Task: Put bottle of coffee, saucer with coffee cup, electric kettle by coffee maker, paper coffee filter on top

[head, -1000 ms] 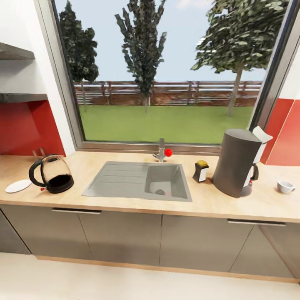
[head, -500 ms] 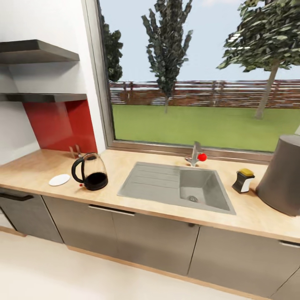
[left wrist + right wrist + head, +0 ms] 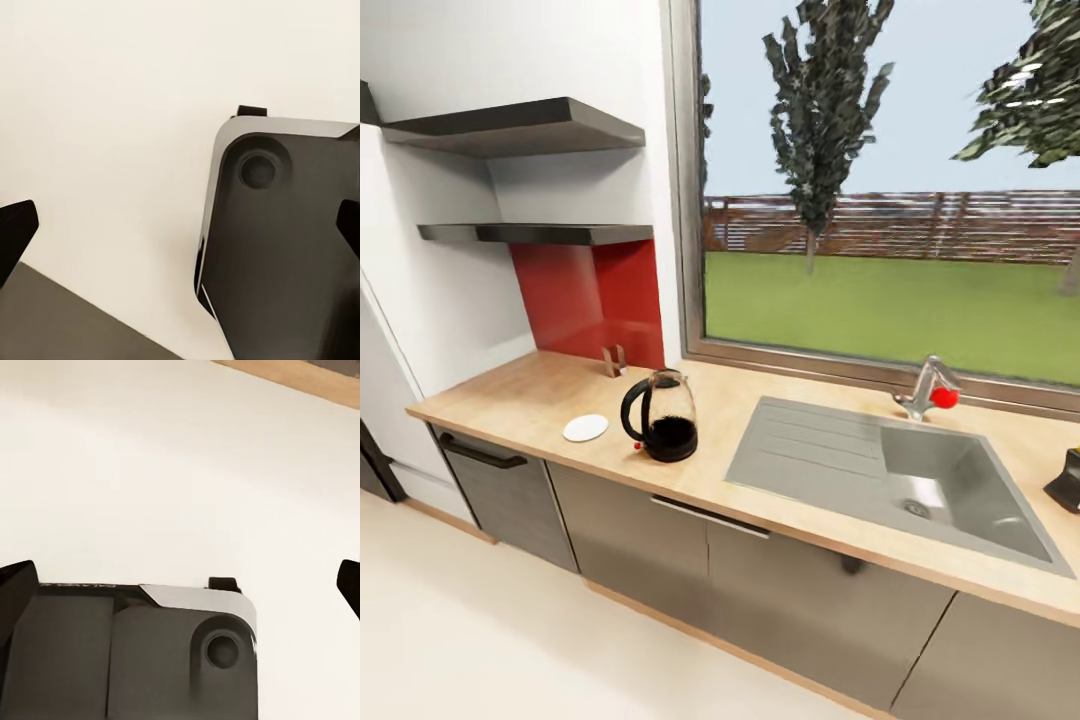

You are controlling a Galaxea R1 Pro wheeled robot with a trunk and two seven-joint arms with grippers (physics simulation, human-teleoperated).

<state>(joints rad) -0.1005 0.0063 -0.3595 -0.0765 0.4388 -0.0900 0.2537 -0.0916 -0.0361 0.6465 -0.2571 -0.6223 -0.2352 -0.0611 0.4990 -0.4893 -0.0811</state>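
Looking at the electric kettle first: glass body, black base and handle, upright on the counter, just left of the sink. White saucer lies flat just beside it, apart from it, nothing on it. We judge both are unmoved and need to go next to the coffee maker.

Black object at the frame's right edge is cut off; can't identify it. Two wall shelves above the counter's left end look bare from this angle, no coffee bottle visible on them.

Progress: we'd call the kettle and saucer steps not done. Cup, filter and bottle status can't be judged from this.

Left hand: two dark fingertips wide apart at the edges of its wrist view, released, holding nothing, over pale floor and part of the robot base. Right hand: same, fingertips spread, empty, over the floor.

Faucet with red knob sits behind the sink under the window.
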